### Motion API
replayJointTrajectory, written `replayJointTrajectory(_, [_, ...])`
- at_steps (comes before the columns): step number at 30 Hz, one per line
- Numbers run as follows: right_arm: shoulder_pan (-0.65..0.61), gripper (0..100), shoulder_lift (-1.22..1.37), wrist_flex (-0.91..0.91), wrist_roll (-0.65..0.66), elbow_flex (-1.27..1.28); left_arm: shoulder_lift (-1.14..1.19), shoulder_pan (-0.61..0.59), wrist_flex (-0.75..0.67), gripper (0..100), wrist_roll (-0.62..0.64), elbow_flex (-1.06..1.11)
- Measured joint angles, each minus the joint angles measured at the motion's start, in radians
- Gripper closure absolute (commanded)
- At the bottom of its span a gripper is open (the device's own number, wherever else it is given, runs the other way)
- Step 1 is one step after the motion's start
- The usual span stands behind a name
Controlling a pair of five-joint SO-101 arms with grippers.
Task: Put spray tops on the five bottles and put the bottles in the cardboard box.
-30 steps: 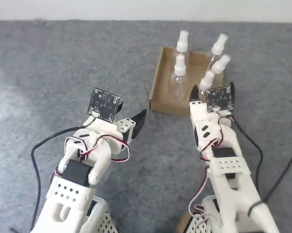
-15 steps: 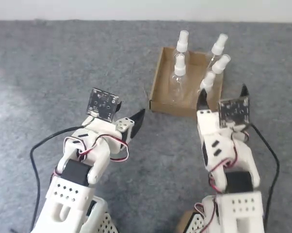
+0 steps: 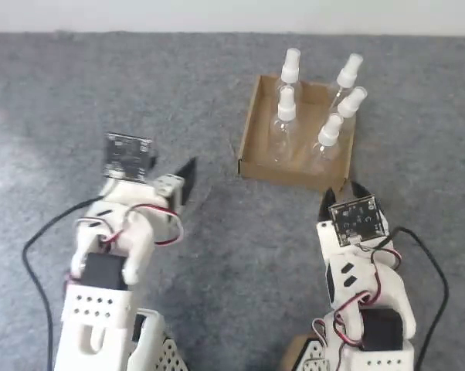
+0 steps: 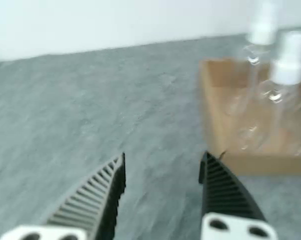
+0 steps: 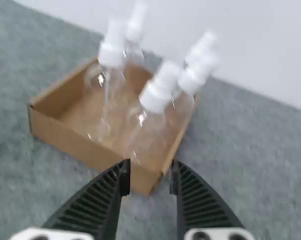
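High view: the cardboard box (image 3: 249, 131) sits on the grey desk (image 3: 101, 85) with all five bottles (image 3: 281, 127) upright inside it, each with a white spray top (image 3: 292, 60). The right hand (image 3: 341, 199) has pulled back from the box's near wall, where it hung a second ago, and now sits just short of it, closing and empty. The left hand (image 3: 180, 184) has swung away from the box. Left wrist view: the left hand (image 4: 163, 175) gapes wide over bare desk, grasping nothing, with the box (image 4: 250, 162) and two bottles (image 4: 285, 100) off to one side. Right wrist view: the right hand (image 5: 149, 182) is closing with a small gap, facing the box (image 5: 80, 145) and its capped bottles (image 5: 150, 115). Both arms retreating suggests the task is finished.
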Motion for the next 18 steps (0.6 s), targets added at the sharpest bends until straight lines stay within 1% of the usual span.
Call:
replayJointTrajectory(3, [0.060,91.5,0.014,0.037,0.006,0.023,-0.063,-0.084,0.120,77,0.000,-0.041])
replayJointTrajectory(6, [0.094,91.5,0.012,0.043,0.006,0.081,-0.207,-0.106,0.235,77,0.000,-0.044])
replayJointTrajectory(9, [0.127,91.6,0.012,0.043,0.011,0.163,-0.411,-0.121,0.331,77,0.000,0.000])
replayJointTrajectory(11, [0.143,93.6,0.012,0.043,0.011,0.215,-0.566,-0.124,0.359,78,0.000,0.066])
replayJointTrajectory(13, [0.161,98.3,0.014,0.044,0.012,0.258,-0.641,-0.124,0.359,78,-0.006,0.117])
replayJointTrajectory(15, [0.164,99.1,0.012,0.044,0.014,0.261,-0.634,-0.124,0.359,83,-0.032,0.157])
replayJointTrajectory(18, [0.161,98.2,0.012,0.044,0.017,0.265,-0.601,-0.121,0.319,100,-0.109,0.233])
